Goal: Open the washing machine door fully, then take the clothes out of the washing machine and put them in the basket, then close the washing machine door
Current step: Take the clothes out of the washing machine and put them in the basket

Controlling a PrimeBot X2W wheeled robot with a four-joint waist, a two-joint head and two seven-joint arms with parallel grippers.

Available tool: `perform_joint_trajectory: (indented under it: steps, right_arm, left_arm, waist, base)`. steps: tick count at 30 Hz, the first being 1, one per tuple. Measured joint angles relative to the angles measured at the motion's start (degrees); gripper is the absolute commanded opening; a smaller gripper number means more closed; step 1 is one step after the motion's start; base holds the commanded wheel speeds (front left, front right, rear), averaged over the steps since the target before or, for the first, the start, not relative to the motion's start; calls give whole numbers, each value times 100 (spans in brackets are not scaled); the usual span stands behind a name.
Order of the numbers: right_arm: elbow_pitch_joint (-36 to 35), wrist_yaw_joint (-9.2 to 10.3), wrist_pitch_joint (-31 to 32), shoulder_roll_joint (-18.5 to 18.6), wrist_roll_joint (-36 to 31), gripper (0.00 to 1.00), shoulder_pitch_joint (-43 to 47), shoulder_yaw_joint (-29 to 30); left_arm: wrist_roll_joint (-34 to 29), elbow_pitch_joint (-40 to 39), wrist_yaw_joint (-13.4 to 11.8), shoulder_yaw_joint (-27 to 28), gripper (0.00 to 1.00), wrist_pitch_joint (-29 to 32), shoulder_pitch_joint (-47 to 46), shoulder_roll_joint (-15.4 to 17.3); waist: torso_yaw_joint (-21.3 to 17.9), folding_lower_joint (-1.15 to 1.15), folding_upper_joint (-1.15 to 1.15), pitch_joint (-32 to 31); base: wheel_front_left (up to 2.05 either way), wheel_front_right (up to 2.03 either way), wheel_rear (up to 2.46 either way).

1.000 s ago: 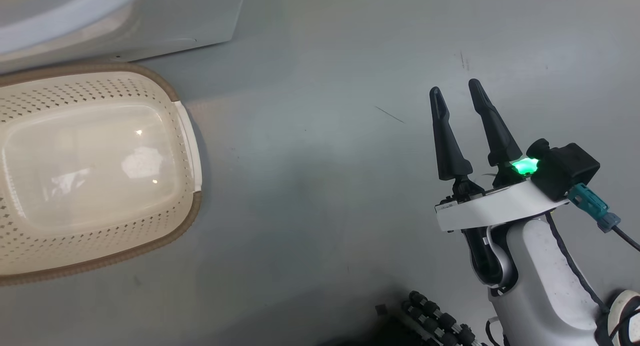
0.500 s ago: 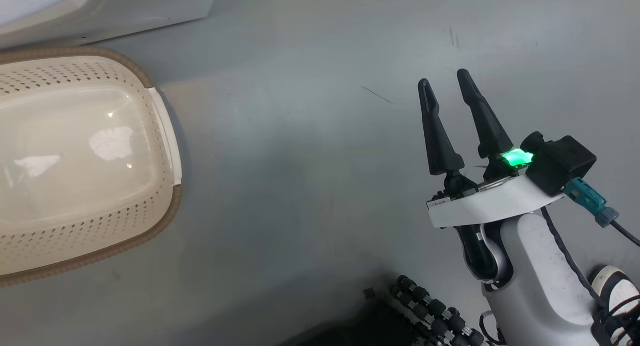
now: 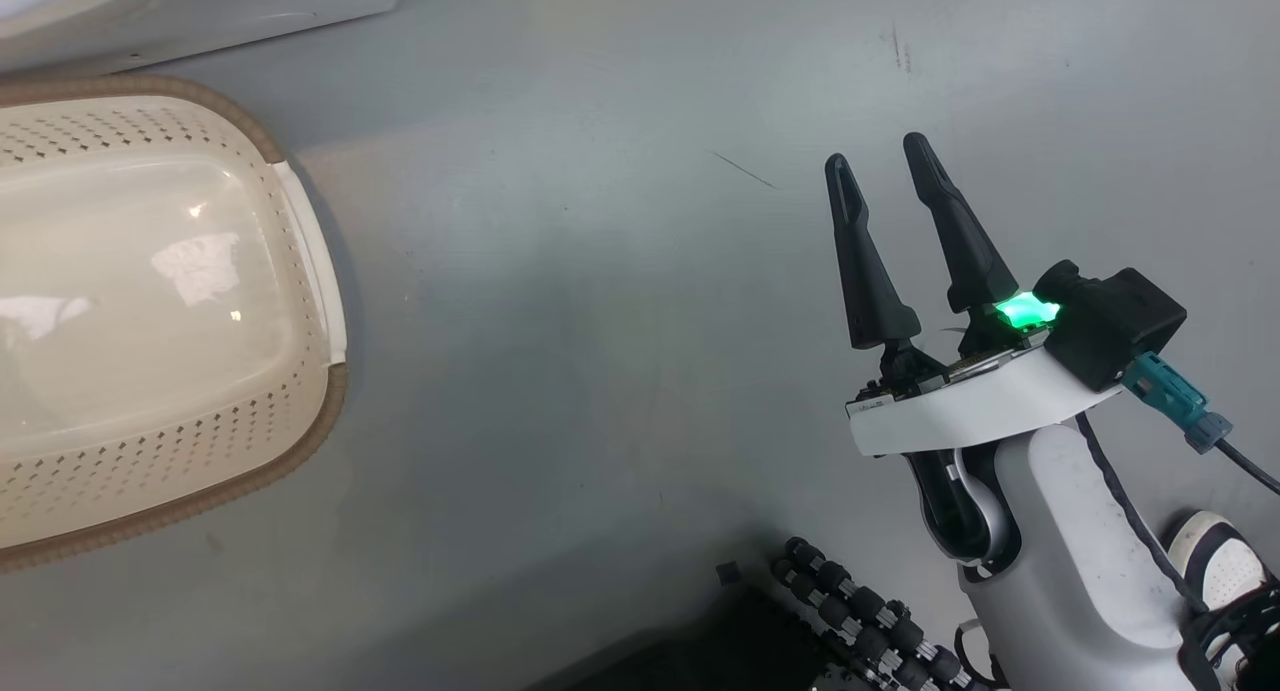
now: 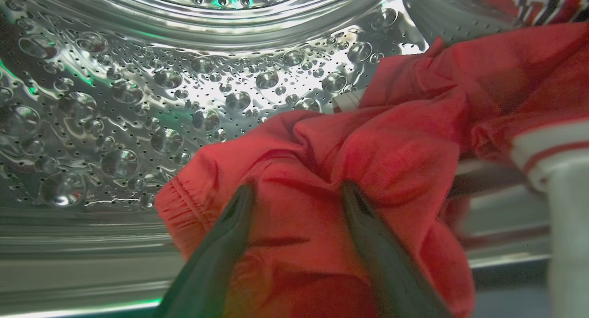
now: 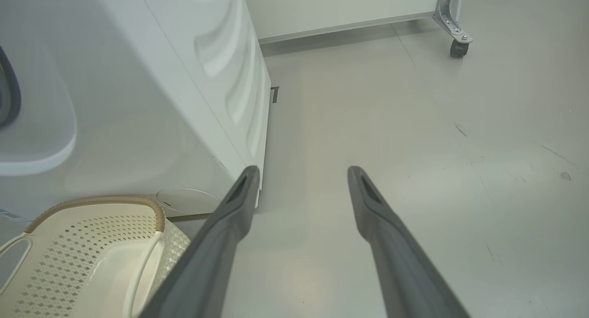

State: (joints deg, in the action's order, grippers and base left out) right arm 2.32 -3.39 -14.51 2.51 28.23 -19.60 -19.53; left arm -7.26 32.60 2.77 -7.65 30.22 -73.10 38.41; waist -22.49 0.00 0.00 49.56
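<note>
Your left gripper point(image 4: 297, 193) reaches inside the washing machine point(image 4: 115, 101), fingers spread over the clothes point(image 4: 368, 147), two red pieces. Your right gripper point(image 3: 877, 156) hovers, fingers spread, right of one basket point(image 3: 200, 441).

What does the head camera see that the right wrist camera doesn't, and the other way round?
Head view: a green light on the right wrist, the pale forearm below it, and a black ribbed strip at the bottom edge.
Right wrist view: a caster wheel on a metal leg across the floor, and a round cover low on the washing machine.
Both: the basket, the washing machine's white body, the grey floor, and the right gripper, open and holding nothing.
</note>
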Motion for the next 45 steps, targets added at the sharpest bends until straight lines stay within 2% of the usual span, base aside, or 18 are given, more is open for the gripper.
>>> perform_joint_trajectory:
  steps: [4,5,6,7,8,21,29,45]
  right_arm:
    - [-9,2,0,0,0,100,-25,-15]
    - [-10,3,0,0,0,100,-29,-21]
    - [-11,3,0,0,0,100,-32,-26]
    - [-11,4,0,0,0,100,-37,-31]
    - [-11,8,0,0,0,100,-45,-33]
    - [3,57,0,0,-24,100,-115,46]
    - [55,58,0,2,-210,100,-115,207]
    - [321,-7,-1,8,-632,100,-103,422]
  left_arm:
    - [-43,127,3,-27,100,70,-97,0]
    - [-43,157,3,-33,94,83,-124,-2]
    - [-43,190,3,-32,94,99,-159,-7]
    - [-43,220,4,-31,36,100,-188,-8]
    - [-43,238,4,-31,0,100,-208,-12]
    - [-38,638,-5,-156,0,-278,-232,-337]
    - [225,799,-65,-156,0,-870,-149,-840]
    - [481,1179,-65,-267,0,-2086,656,-1356]
  waist:
    - [-10,0,0,28]
    - [-11,0,0,34]
    - [-12,0,0,40]
    - [-13,0,0,44]
    - [-12,0,0,48]
    - [107,0,0,-114]
    - [288,0,0,-319]
    - [849,0,0,-941]
  base:
    - [0,0,0]
    - [0,0,0]
    - [0,0,0]
    - [0,0,0]
    - [0,0,0]
    - [0,0,0]
    - [0,0,0]
    - [0,0,0]
